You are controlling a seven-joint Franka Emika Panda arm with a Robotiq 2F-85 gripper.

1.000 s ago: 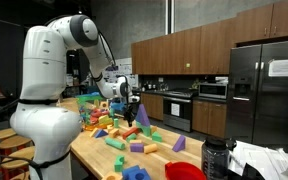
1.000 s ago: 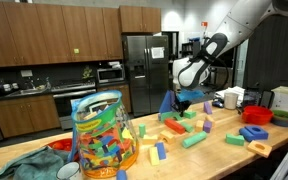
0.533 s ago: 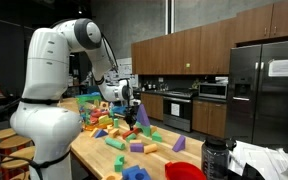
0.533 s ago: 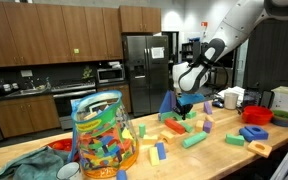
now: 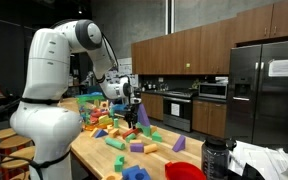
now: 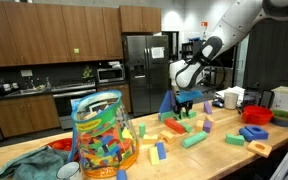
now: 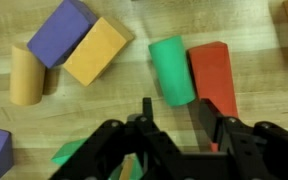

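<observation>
In the wrist view my gripper hangs over the wooden table, its jaws apart with only bare wood between them. A green cylinder lies just ahead of the fingertips, and a red block lies right beside it, by one finger. Further off are a purple block, an orange block and a tan cylinder. In both exterior views the gripper points down a little above the scattered blocks.
Many coloured blocks cover the table. A clear bag full of blocks stands at one end, with a crumpled cloth beside it. A red bowl and a blue piece sit at the other end. Kitchen cabinets and a fridge stand behind.
The jaws have parted from shut to apart. The arm has hardly moved above the blocks.
</observation>
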